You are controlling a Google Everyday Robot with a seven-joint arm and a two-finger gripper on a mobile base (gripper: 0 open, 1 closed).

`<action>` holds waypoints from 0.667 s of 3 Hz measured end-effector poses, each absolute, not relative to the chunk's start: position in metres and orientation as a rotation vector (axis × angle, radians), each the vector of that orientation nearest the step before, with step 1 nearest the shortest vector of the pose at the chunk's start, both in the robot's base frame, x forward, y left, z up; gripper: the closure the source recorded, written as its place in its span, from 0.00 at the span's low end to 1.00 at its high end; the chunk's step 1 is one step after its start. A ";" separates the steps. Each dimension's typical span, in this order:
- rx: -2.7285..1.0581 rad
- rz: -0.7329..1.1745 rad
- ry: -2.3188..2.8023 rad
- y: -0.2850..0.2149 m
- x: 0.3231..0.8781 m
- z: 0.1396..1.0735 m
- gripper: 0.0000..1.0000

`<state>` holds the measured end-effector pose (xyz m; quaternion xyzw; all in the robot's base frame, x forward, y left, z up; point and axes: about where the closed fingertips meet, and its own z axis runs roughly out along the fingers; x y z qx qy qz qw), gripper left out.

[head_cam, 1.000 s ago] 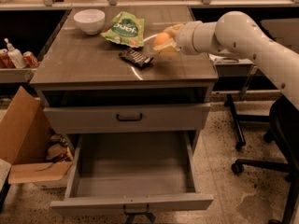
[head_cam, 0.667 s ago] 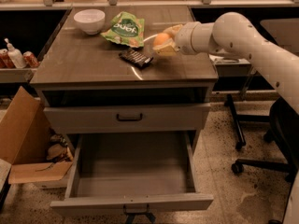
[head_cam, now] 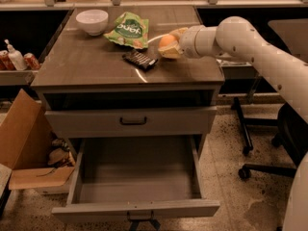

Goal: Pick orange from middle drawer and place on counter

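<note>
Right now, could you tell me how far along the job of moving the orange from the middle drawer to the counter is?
Done: the middle drawer stands open with a bare floor, so the orange is out. In hand: the gripper is letting go of the orange, low over the right side of the counter, beside the dark packet. Left: finishing the release and pulling back.
</note>
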<state>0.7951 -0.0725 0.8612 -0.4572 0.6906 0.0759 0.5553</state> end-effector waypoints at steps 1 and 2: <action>-1.066 0.181 1.645 -0.074 0.798 0.855 0.15; -1.055 0.180 1.645 -0.075 0.799 0.851 0.00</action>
